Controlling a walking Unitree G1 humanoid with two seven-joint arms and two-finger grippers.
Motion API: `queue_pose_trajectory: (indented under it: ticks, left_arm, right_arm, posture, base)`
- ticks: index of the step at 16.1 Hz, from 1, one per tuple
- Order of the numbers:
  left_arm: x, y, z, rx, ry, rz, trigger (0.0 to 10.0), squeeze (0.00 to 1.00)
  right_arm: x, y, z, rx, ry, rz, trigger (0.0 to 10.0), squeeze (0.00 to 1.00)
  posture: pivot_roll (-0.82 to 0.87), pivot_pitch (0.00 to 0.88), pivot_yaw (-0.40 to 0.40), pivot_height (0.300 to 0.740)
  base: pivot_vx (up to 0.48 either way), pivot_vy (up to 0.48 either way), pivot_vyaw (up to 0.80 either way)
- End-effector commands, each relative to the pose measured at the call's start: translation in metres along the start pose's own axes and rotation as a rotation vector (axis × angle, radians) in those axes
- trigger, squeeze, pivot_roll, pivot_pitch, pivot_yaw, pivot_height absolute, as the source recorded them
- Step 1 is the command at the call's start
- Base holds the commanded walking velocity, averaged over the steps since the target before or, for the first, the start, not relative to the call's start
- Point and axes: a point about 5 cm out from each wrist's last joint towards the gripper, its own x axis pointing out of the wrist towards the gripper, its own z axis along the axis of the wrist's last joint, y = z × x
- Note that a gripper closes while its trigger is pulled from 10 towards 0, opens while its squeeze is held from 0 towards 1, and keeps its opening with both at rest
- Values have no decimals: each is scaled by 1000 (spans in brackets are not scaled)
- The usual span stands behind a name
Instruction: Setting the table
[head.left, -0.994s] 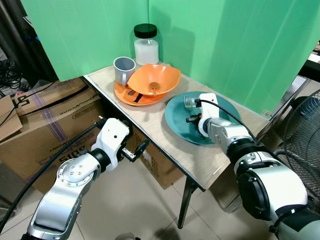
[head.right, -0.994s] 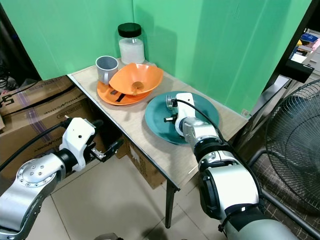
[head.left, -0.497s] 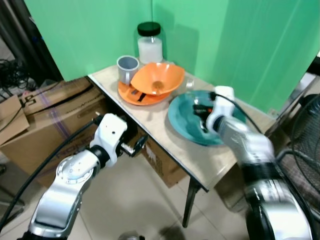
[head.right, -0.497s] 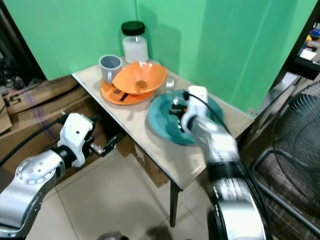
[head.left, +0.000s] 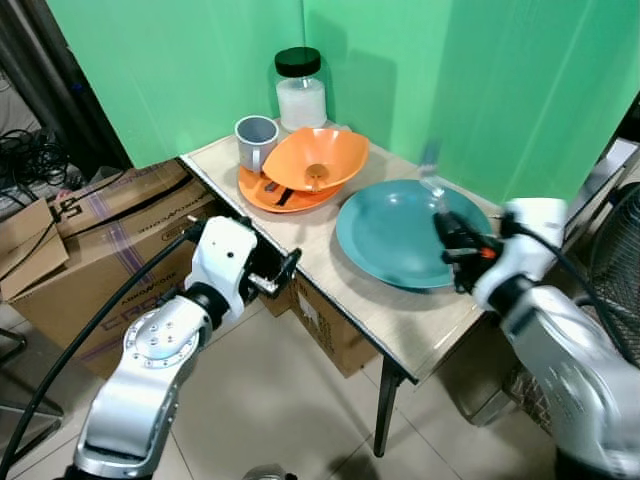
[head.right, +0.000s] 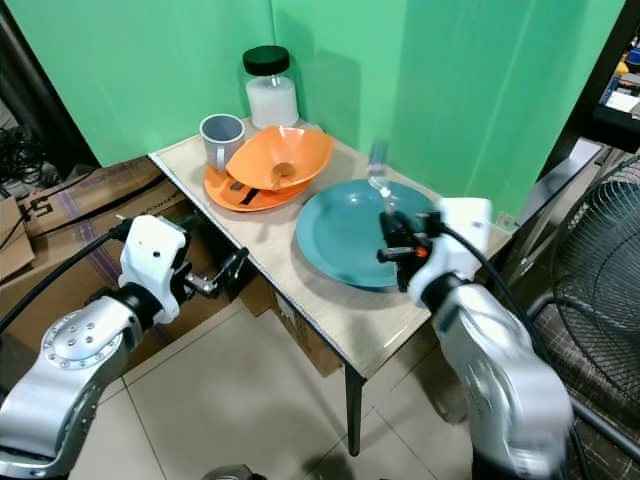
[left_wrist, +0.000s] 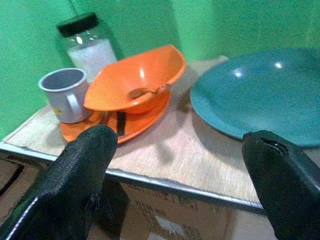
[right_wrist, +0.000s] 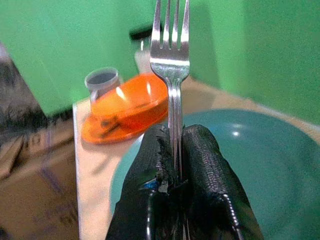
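Cardboard boxes (head.left: 100, 225) sit on the floor at the far left, beside the worktop (head.left: 320, 255). The left gripper (head.left: 283, 272) hangs above the level of the worktop, just off its front edge, near its left end, with its two fingers (left_wrist: 80, 180) spread wide apart and nothing between them. From its wrist view the spread fingers frame the dishes on the worktop.

At the back left corner of the worktop stands a grey mug (head.left: 255, 140), touching the rim of an orange plate (head.left: 262, 192). An orange bowl (head.left: 315, 160) rests tilted on that plate, with a spoon (left_wrist: 147, 91) lying inside it. A dark utensil (head.left: 277, 195) lies on the plate under the bowl's edge; what kind it is cannot be told. Behind the mug and bowl, against the green backdrop (head.left: 450, 70), stands a glass jar (head.left: 300, 90) with a black lid and white contents.

To the right of the bowl, a teal plate (head.left: 400, 235) lies flat on the worktop, bare. Over its right rim the right gripper (head.left: 450, 240) is clamped on the handle of a fork (right_wrist: 171, 55), which is held upright above the plate with its tines pointing up. In the head views the fork looks blurred. A fan's wire guard (head.left: 615, 255) stands at the far right.
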Motion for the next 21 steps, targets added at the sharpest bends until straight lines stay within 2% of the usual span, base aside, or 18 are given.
queue_pose_trajectory:
  ticks: [1,2,5,9,12,16,21]
  left_arm:
    - [-3,2,-1,17,2,46,10000,0]
    - [-4,3,-3,28,11,69,10000,0]
    - [-6,1,-5,42,19,98,10000,0]
    - [-14,3,-8,38,34,163,10000,0]
    - [-16,4,-8,42,34,186,10000,0]
    - [-9,0,-9,48,34,160,10000,0]
    - [-2,3,-6,41,22,157,10000,0]
  right_arm:
    - [-7,4,3,-33,-22,-9,10000,0]
    - [-11,7,1,-142,-30,-19,10000,0]
    - [-8,7,-1,-207,-52,-81,10000,0]
    - [-1,0,-7,-268,-9,-104,10000,0]
    - [2,-5,-11,-270,-7,-130,10000,0]
    - [-1,-8,-11,-232,-22,-157,10000,0]
    - [-1,-11,-15,-218,-3,-185,10000,0]
  posture:
    - [53,0,90,740]
    - [57,0,80,740]
    - [88,0,39,740]
    - [131,0,-19,740]
    - [136,0,-31,740]
    - [113,0,-10,740]
    - [96,0,19,740]
  base:
    - [0,0,0]
    - [0,0,0]
    - [0,0,-533]
    - [0,0,-200]
    - [0,0,-800]
    - [0,0,-800]
    - [0,0,-800]
